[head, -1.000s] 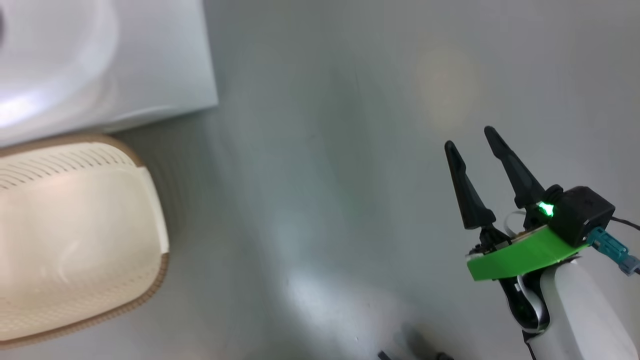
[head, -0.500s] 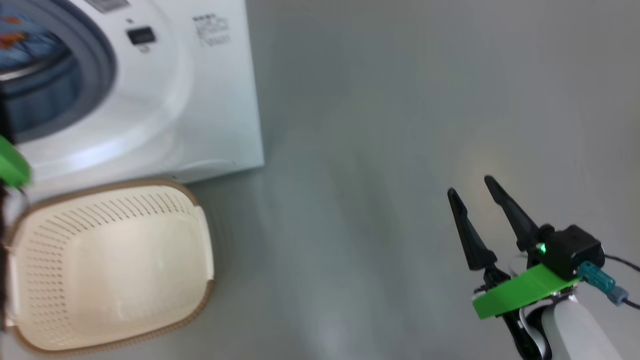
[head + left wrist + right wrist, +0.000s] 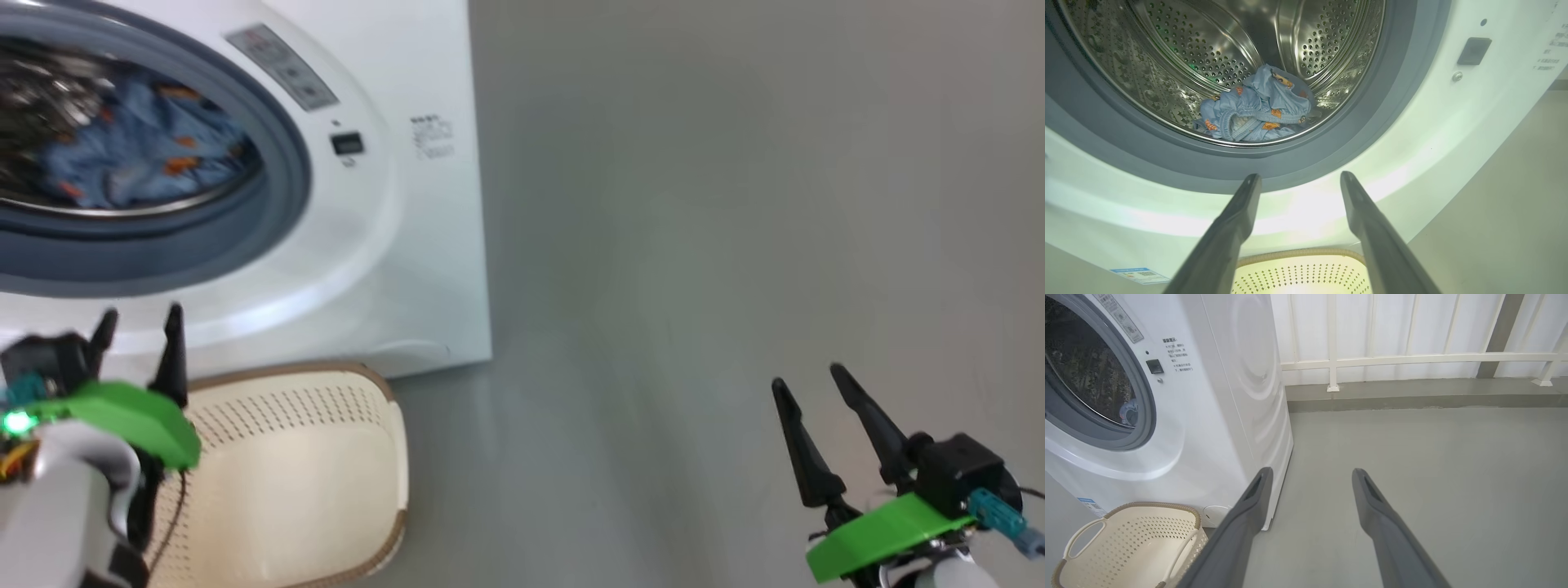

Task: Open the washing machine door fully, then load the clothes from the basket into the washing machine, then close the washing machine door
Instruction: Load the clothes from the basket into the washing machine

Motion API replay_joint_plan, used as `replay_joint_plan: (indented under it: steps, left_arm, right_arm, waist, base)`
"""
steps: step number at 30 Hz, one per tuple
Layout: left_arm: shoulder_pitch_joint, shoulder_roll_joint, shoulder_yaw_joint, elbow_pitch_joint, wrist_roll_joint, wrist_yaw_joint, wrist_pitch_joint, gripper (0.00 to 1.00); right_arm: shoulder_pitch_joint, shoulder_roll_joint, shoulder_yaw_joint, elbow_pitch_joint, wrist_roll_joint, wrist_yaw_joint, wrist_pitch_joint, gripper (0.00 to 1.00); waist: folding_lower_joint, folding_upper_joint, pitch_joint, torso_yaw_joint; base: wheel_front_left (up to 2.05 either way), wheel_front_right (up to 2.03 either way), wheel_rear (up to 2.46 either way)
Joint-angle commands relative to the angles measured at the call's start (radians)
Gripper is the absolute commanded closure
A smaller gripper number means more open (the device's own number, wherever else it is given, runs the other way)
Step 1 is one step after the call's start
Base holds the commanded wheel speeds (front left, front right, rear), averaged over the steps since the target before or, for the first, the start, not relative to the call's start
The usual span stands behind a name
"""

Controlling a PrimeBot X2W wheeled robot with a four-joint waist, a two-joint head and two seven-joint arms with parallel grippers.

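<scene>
The left gripper hangs with its 2 fingers spread and nothing between them, pointed at the lower lip of the washing machine. Straight beyond its fingertips, past the grey gasket, the clothes lie in a crumpled blue heap at the bottom of the steel drum. They sit low and near the front, where a release just inside the mouth would let them settle. Directly beneath this gripper sits the basket, touching or nearly touching the machine's front. What shows of its inside is bare, which suggests loading is done. It is probably parked that close to keep the lift from basket to drum short.

The right gripper is likewise spread wide and empty, held over bare floor with the machine well off to its left — out of the working arm's way, by the look of it.

The drum mouth is uncovered, so closing the washing machine door is likely the step left — where that door hangs relative to either gripper I cannot tell.
</scene>
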Motion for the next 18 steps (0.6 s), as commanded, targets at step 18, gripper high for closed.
replay_joint_plan:
  steps: [18]
  left_arm:
    - [0.502, -0.102, 0.062, -0.463, -0.022, 0.137, -0.007, 0.0]
  right_arm:
    - [0.109, 0.024, -0.007, -0.027, -0.04, 0.002, -0.005, 0.0]
  waist:
    - [0.0, -0.0001, -0.25, 0.083]
  base:
    - [0.0, 0.0, 0.0]
